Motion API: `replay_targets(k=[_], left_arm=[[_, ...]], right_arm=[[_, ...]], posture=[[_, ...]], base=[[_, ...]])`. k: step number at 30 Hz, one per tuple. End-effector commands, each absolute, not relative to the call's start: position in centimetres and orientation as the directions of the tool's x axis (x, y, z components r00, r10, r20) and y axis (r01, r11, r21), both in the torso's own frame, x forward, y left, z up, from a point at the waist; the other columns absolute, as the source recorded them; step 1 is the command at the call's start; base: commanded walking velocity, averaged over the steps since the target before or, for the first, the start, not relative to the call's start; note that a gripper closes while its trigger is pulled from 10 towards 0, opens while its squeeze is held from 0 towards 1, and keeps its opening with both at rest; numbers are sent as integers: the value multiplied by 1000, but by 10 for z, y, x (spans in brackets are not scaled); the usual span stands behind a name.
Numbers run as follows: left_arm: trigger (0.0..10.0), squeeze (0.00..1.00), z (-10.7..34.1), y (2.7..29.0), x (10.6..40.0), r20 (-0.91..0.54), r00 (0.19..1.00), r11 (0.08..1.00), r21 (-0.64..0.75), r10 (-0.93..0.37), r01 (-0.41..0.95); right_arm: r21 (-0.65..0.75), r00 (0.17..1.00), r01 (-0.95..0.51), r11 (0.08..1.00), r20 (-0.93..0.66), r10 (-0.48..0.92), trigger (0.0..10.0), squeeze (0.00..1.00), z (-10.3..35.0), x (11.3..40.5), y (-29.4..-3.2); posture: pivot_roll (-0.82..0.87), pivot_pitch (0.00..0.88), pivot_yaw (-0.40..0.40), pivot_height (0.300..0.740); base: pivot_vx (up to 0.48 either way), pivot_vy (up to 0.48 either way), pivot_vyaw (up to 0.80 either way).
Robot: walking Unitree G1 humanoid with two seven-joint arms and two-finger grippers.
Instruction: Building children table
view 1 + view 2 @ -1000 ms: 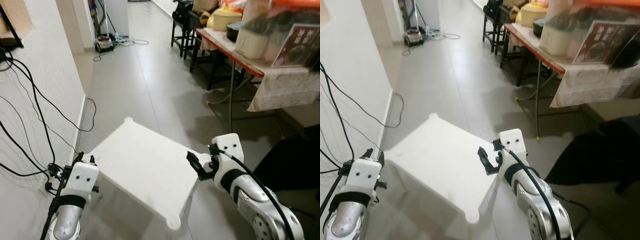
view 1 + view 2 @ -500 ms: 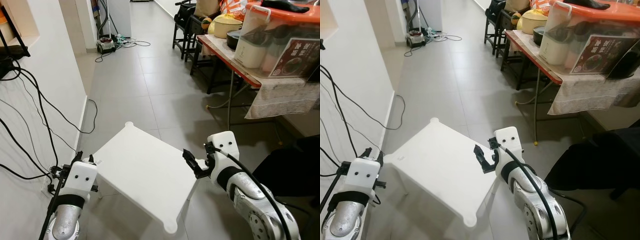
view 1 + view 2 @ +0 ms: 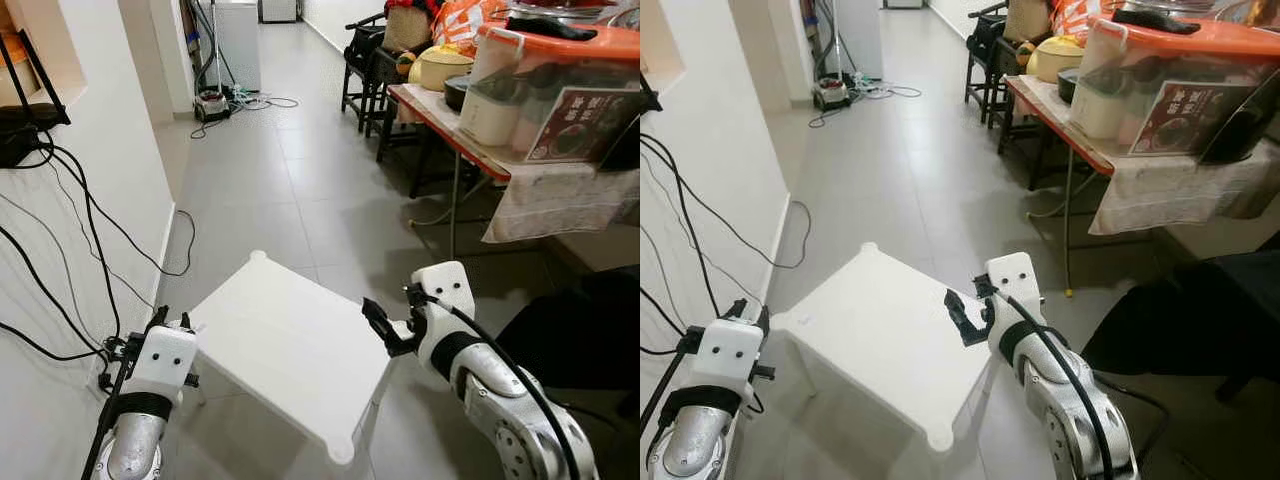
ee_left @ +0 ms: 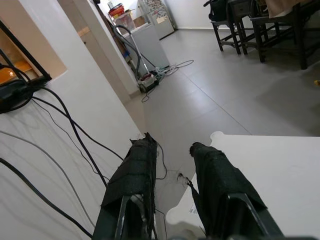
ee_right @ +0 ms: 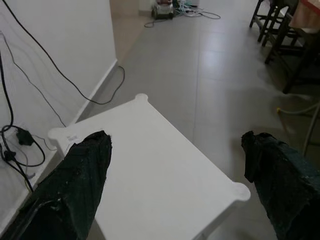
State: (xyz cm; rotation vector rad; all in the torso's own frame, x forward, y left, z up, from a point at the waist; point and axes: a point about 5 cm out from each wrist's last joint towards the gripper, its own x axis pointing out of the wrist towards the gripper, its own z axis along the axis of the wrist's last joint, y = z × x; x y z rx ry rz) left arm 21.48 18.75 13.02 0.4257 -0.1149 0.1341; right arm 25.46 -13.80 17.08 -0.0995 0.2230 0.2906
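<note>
White plastic table (image 3: 285,345) stands on the floor between my arms; my right gripper (image 3: 383,325), fingers spread apart, sits at its edge, nearer than my parted left gripper (image 4: 170,170)

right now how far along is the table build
Looks done: the white table stands on the floor with its top up, and a leg shows under its right edge. In hand: the right gripper is open at the right edge, the left gripper open at the left corner; neither grips it. Left: can't tell; some other legs are hidden.
</note>
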Motion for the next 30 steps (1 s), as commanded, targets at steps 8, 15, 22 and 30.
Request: replay_targets(k=[8, 15, 22, 30], left_arm=[[10000, 0, 128, 185, 213, 111, 988, 917, 374, 105, -139], [10000, 0, 129, 185, 215, 121, 988, 916, 380, 91, -131], [10000, 0, 133, 184, 216, 140, 988, 911, 397, 58, -109], [10000, 0, 134, 182, 216, 138, 990, 922, 377, 41, -90]], right_arm=[[-72, 932, -300, 951, -235, 276, 10000, 0, 168, 258, -135], [-76, 932, -306, 949, -229, 282, 10000, 0, 167, 260, -132], [-85, 932, -307, 948, -228, 281, 10000, 0, 166, 262, -132], [-92, 938, -294, 952, -220, 268, 10000, 0, 166, 265, -133]], posture=[[1, 0, -66, 740], [4, 0, -66, 740], [6, 0, -64, 740], [8, 0, -62, 740]], base=[[0, 0, 0], [0, 0, 0], [0, 0, 0], [0, -295, 0]])
